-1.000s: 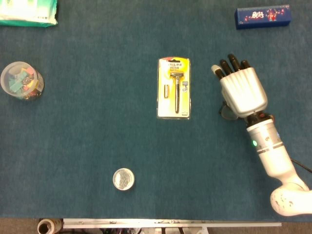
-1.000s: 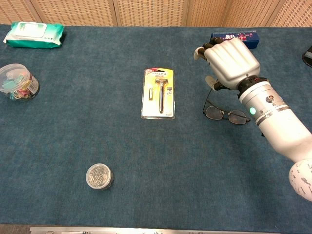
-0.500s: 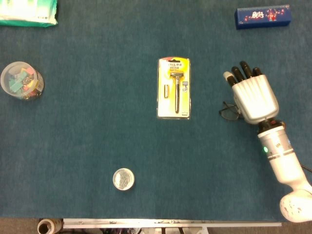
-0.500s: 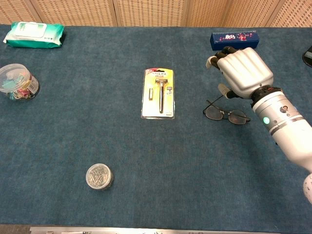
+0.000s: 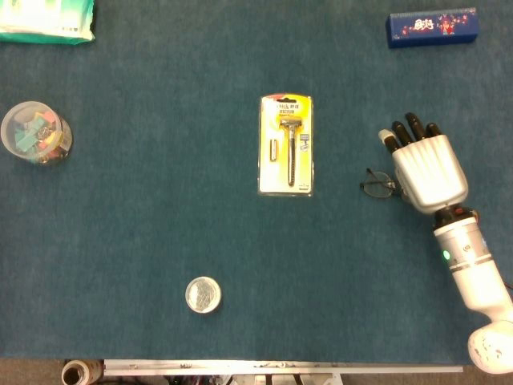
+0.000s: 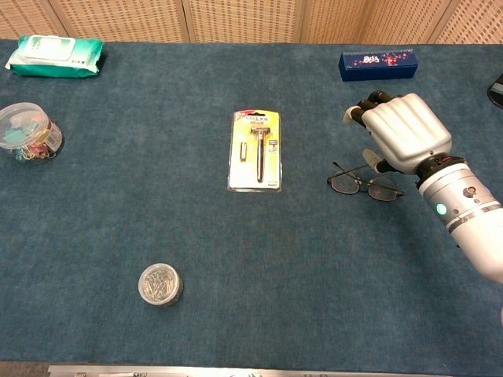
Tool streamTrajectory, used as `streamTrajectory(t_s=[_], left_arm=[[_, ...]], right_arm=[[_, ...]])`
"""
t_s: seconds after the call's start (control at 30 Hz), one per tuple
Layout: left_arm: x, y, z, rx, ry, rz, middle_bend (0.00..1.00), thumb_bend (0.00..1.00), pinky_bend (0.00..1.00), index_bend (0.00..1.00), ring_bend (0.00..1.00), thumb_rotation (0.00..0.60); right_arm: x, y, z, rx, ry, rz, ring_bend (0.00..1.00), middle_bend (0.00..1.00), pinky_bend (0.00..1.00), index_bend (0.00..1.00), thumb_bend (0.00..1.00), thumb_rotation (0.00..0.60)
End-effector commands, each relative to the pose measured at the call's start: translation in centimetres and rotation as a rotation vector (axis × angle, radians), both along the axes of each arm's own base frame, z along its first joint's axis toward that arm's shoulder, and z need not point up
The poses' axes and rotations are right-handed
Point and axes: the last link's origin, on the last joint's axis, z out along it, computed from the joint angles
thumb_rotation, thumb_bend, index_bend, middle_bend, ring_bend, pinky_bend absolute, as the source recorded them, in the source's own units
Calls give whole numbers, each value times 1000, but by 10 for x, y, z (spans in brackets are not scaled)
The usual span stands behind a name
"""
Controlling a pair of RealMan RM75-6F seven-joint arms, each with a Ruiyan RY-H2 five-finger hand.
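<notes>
My right hand [image 5: 429, 168] hovers palm down at the right side of the blue table, fingers apart and slightly bent, holding nothing. A pair of black-rimmed glasses [image 5: 377, 186] lies on the cloth just left of it and partly under it; in the chest view the glasses [image 6: 363, 184] lie below the hand [image 6: 405, 132], whose thumb hangs close above one temple. A razor in a yellow blister pack [image 5: 286, 146] lies at the table's middle. My left hand shows in neither view.
A blue box [image 5: 433, 27] lies at the far right and a green wipes pack [image 5: 46, 20] at the far left. A clear jar of coloured clips [image 5: 35, 132] stands at the left. A small round tin [image 5: 203, 294] sits near the front edge.
My right hand has drawn back to the right and toward the front, uncovering more of the glasses. The glasses and the other things have not moved.
</notes>
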Motion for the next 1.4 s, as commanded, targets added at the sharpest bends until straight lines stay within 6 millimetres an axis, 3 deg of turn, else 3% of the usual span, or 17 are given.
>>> streamTrajectory(t_s=[0.03,1.4], left_arm=[[0,0,0,0,1,0,449,116,442,449,366,600],[1,-1,0,-7,-8,-8,449,116,442,449,366,600]], right_arm=[[-2,0,-1,2,2,-3,191,311,401,311,314,600],[-31,5,-21,51,78,-61,191,311,401,310,315,600]])
